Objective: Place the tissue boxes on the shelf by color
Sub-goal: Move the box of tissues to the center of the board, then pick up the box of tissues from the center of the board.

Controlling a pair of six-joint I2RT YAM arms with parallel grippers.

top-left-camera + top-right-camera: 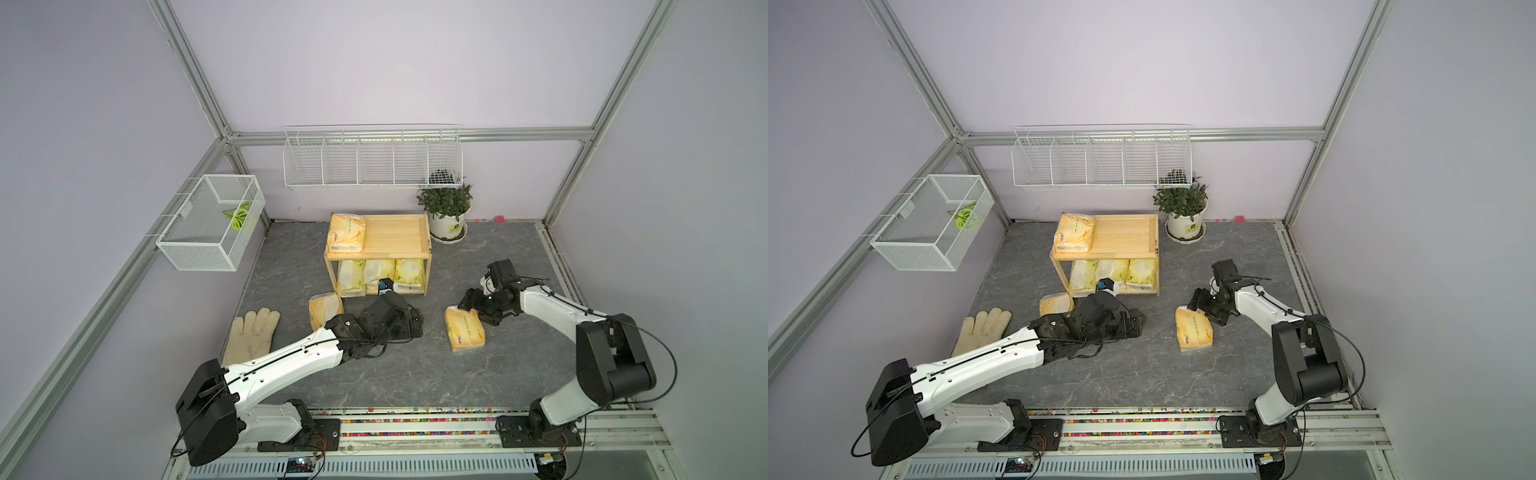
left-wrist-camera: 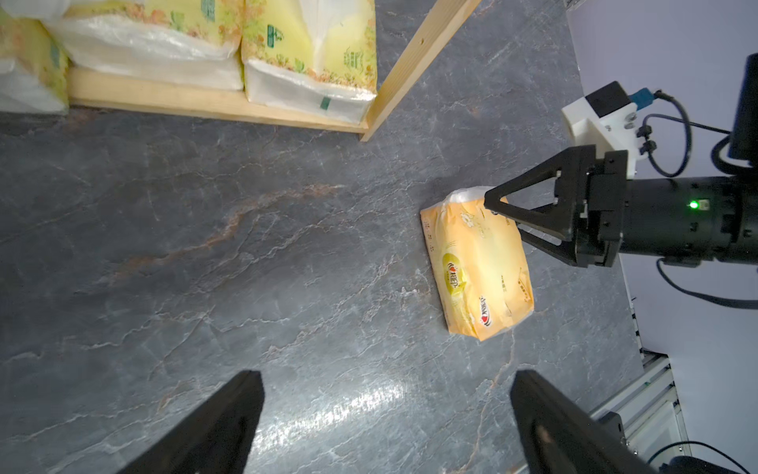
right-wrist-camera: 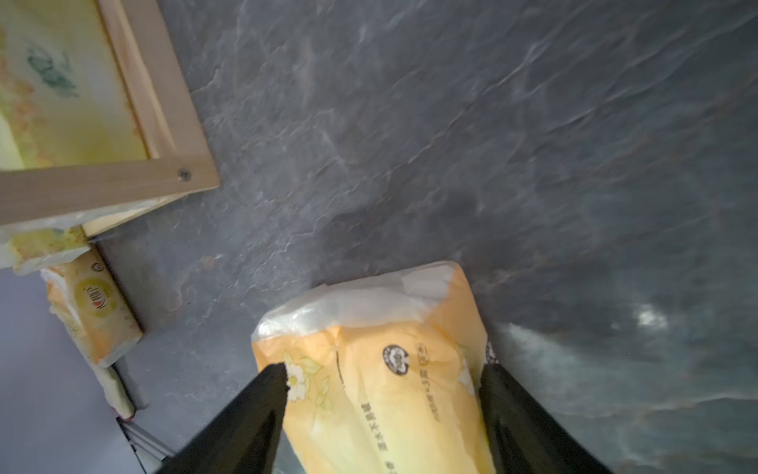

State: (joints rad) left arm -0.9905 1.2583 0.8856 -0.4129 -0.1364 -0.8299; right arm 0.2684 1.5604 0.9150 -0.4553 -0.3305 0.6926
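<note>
Inside the right claw, an orange pack, perhaps gripped, shows partly.

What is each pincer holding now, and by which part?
The left pincer is open and empty. The right pincer straddles the orange-yellow soft plastic tissue pack near its white sealed end; whether it grips cannot be told.

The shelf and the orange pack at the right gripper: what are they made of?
The shelf looks like pale bare wood; grain lines show. The orange pack seems wrapped in thin glossy plastic film, crinkled and see-through at its end.
</note>
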